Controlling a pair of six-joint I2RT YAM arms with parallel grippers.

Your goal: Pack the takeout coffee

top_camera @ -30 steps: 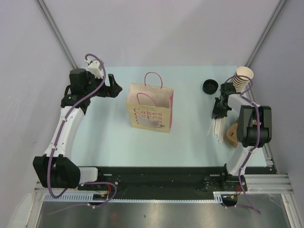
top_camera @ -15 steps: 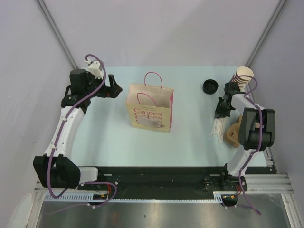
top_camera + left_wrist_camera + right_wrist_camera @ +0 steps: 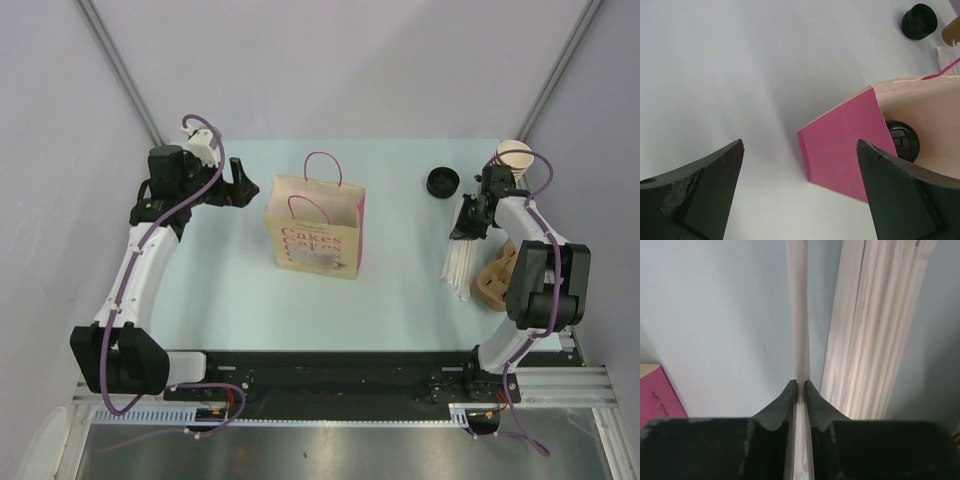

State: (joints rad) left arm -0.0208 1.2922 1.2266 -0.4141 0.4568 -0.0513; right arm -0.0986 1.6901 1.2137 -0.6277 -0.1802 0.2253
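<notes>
A paper bag (image 3: 315,235) printed "Cakes", with pink handles, stands mid-table. In the left wrist view its pink side panel (image 3: 847,142) faces me, and a black-lidded cup (image 3: 902,140), the takeout coffee, shows inside its opening. My left gripper (image 3: 236,185) is open and empty just left of the bag, which lies beyond the open jaws in its wrist view (image 3: 800,145). My right gripper (image 3: 468,222) is shut on one paper-wrapped straw (image 3: 799,315), at the far end of the straw bundle (image 3: 880,315).
A stack of black lids (image 3: 443,182) lies far right of the bag. A stack of lidless tan cups (image 3: 515,154) stands at the far right corner. White wrapped straws (image 3: 460,268) and a brown pulp carrier (image 3: 497,275) lie by the right edge.
My right arm's elbow has swung right and nearer, and the gripper has risen slightly over the far end of the straws. The left arm and the bag have not moved.
</notes>
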